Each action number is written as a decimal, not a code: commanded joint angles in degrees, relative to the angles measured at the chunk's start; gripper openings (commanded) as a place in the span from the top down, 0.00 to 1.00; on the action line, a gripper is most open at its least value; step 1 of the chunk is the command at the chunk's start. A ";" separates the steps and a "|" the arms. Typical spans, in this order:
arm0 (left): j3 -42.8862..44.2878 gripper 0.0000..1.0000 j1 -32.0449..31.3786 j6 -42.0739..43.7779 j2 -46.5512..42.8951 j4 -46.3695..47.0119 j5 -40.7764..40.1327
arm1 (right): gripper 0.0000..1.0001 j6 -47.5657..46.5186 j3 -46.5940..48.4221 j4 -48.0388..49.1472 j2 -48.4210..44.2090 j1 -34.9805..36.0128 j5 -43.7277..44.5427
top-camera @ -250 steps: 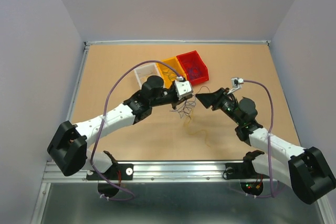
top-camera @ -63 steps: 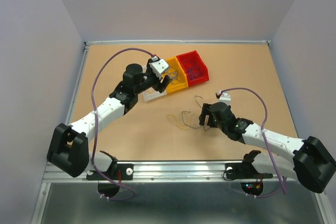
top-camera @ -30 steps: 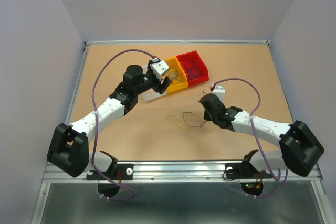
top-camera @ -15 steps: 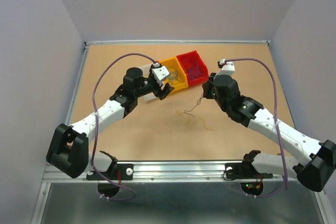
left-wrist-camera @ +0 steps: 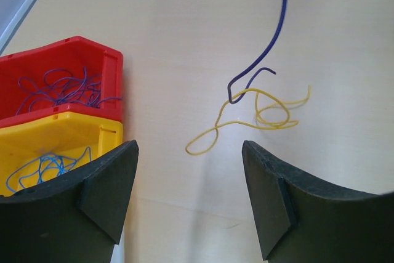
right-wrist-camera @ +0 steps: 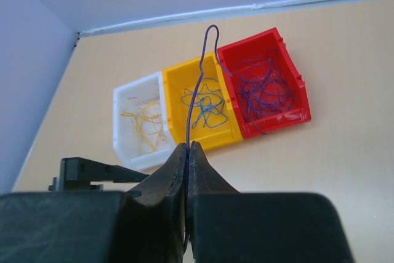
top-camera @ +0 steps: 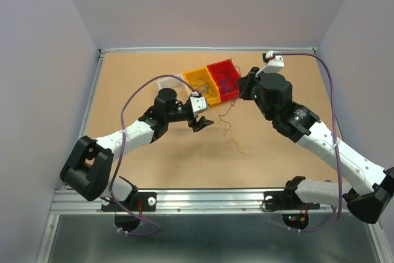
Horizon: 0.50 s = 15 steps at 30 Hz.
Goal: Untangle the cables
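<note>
Right wrist view: a dark purple wire (right-wrist-camera: 196, 97) is pinched in the tightly closed right gripper (right-wrist-camera: 186, 147). In the left wrist view its hooked end crosses a curly yellow wire (left-wrist-camera: 265, 115) on the table (left-wrist-camera: 184, 16), near the red bin (left-wrist-camera: 104, 72) and the yellow bin (left-wrist-camera: 74, 130). The left gripper (left-wrist-camera: 188, 152) is spread wide, holding nothing.

The wooden table (top-camera: 135, 72) bears three bins (right-wrist-camera: 215, 141) and a loose yellow cable (left-wrist-camera: 243, 123).

Robot lab cell, grey enclosure walls (top-camera: 203, 4), wooden table (top-camera: 289, 72), metal rail (top-camera: 209, 198)
</note>
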 commanded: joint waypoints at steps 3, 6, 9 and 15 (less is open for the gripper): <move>-2.75 0.19 -0.21 -1.26 2.66 13.61 1.90 | 0.99 -1.13 4.91 1.12 -1.01 0.28 -0.39; -4.42 0.19 -1.00 0.67 4.42 18.71 3.31 | 0.99 -1.22 5.53 1.12 -1.97 0.28 -2.14; -4.86 0.19 -1.79 2.86 6.26 19.87 6.65 | 1.00 -1.22 6.06 0.86 -2.76 0.28 -3.11; -5.56 0.24 -6.44 7.70 8.20 19.08 6.66 | 0.99 -1.22 6.94 0.59 -3.56 0.28 -3.99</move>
